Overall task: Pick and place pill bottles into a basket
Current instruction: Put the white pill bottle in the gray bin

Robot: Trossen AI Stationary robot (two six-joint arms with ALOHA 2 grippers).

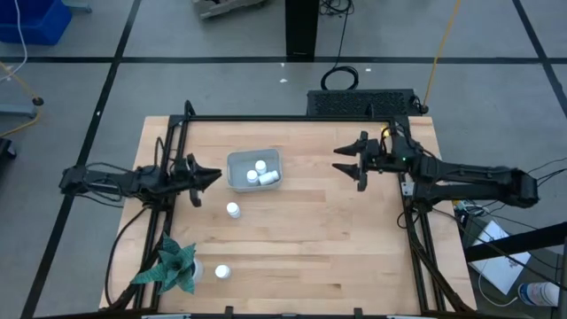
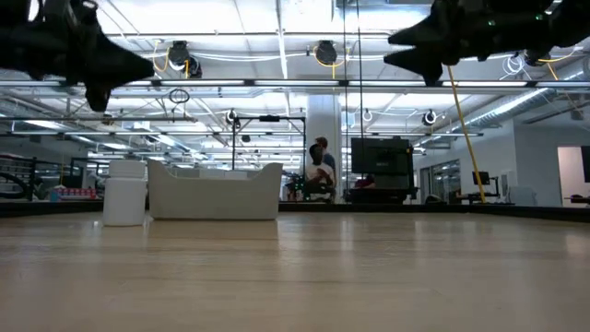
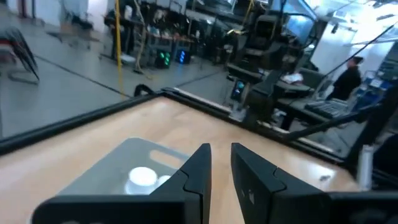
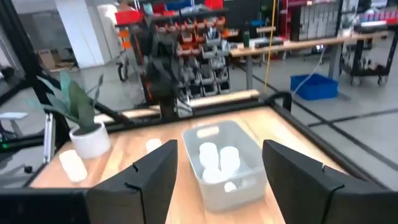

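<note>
The pale grey-blue basket [image 1: 253,168] stands on the table's far middle with three white pill bottles [image 1: 263,172] in it. One more bottle [image 1: 233,210] stands on the wood just near of the basket. Another [image 1: 222,271] stands by the green plant. My left gripper [image 1: 213,175] hovers left of the basket, its fingers all but together and empty [image 3: 221,158]. My right gripper [image 1: 344,159] hovers right of the basket, open and empty [image 4: 221,152]. Both are well above the table in the low view [image 2: 138,66] [image 2: 401,48].
A green star-shaped plant in a white pot [image 1: 170,266] stands at the near left corner. A black frame rail [image 1: 292,119] runs round the table's edges. Bare wood [image 1: 337,239] lies near and right of the basket. A person [image 2: 320,171] shows far behind the table.
</note>
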